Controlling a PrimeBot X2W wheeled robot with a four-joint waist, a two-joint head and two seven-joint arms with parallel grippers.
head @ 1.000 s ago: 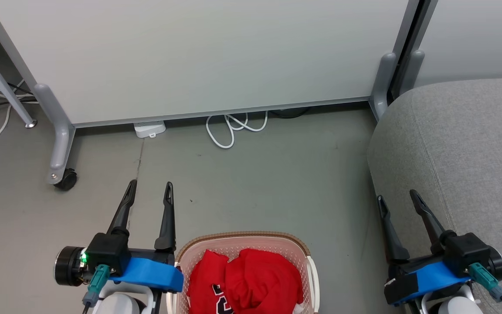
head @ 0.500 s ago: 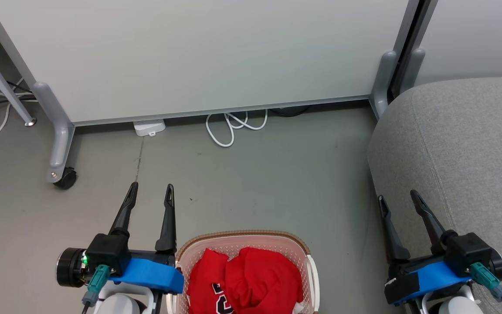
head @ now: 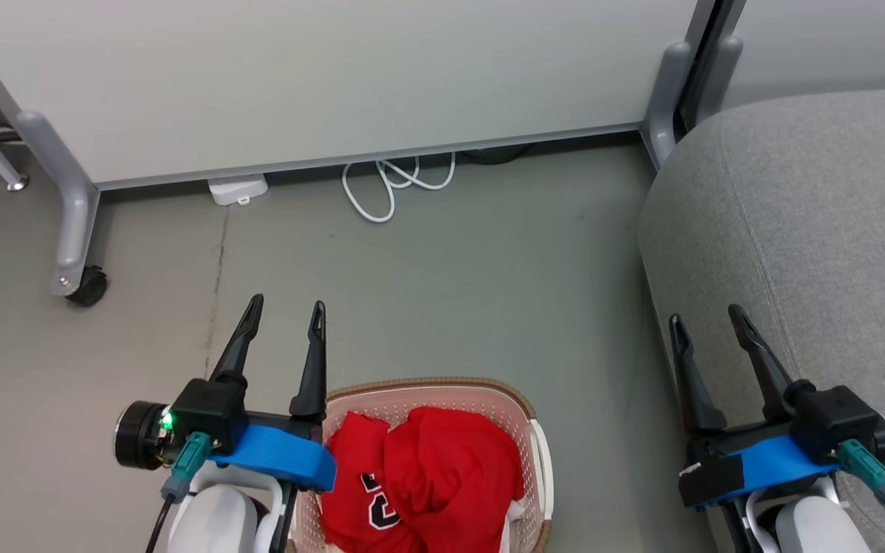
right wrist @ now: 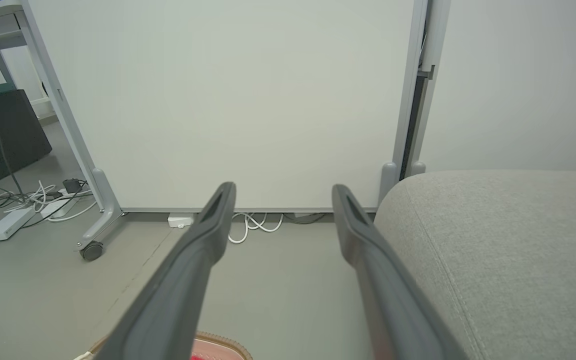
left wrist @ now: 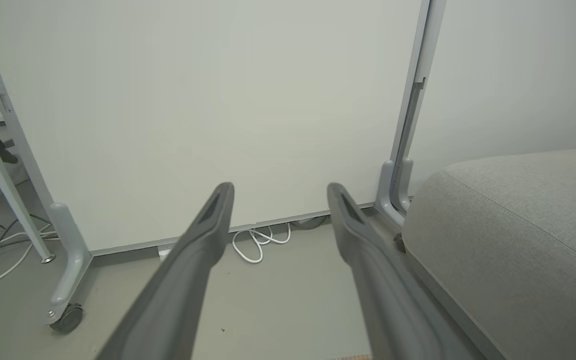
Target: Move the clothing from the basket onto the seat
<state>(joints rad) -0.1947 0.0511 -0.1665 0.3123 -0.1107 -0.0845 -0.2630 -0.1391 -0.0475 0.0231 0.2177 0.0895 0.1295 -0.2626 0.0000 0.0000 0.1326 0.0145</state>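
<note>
Red clothing lies bunched in the cream basket with a brown rim, on the floor at the bottom middle of the head view; one piece shows white and black marks. A sliver of the basket rim also appears in the right wrist view. The grey seat fills the right side, seen too as the seat and the seat. My left gripper stands open just left of the basket, holding nothing. My right gripper is open over the seat's left edge, holding nothing.
A white partition panel on grey wheeled legs stands across the back. A coiled white cable and a white plug block lie at its foot. More cables and a power strip lie far left.
The whole head picture has shifted: the camera has tilted down and turned slightly, so the basket shows more. Both grippers stay open and have moved a little.
</note>
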